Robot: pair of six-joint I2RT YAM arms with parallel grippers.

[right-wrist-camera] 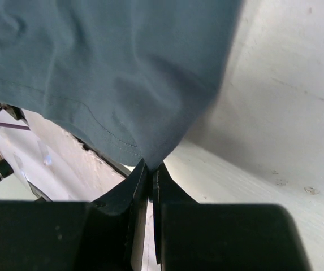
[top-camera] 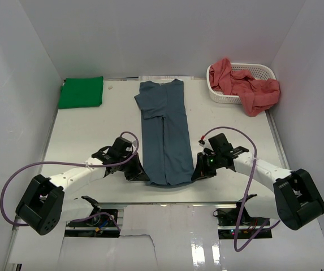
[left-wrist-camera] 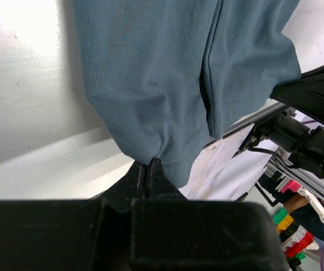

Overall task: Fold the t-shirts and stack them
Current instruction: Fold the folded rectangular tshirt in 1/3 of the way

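The slate blue t-shirt [top-camera: 163,132] lies lengthwise down the table's middle, folded into a long narrow strip, collar end far, hem near. My left gripper [top-camera: 141,175] is shut on the hem's left corner [left-wrist-camera: 148,153]. My right gripper [top-camera: 197,174] is shut on the hem's right corner [right-wrist-camera: 150,155]. Both hold the hem at the table's near edge. The bright green t-shirt [top-camera: 81,92] lies folded at the far left. Salmon red t-shirts [top-camera: 246,86] spill over the white basket [top-camera: 225,97] at the far right.
White walls close in the table on the left, back and right. The table's near edge [top-camera: 167,204] runs just below the hem, with frame parts and cables beneath it. Purple cables [top-camera: 14,180] loop off both arms.
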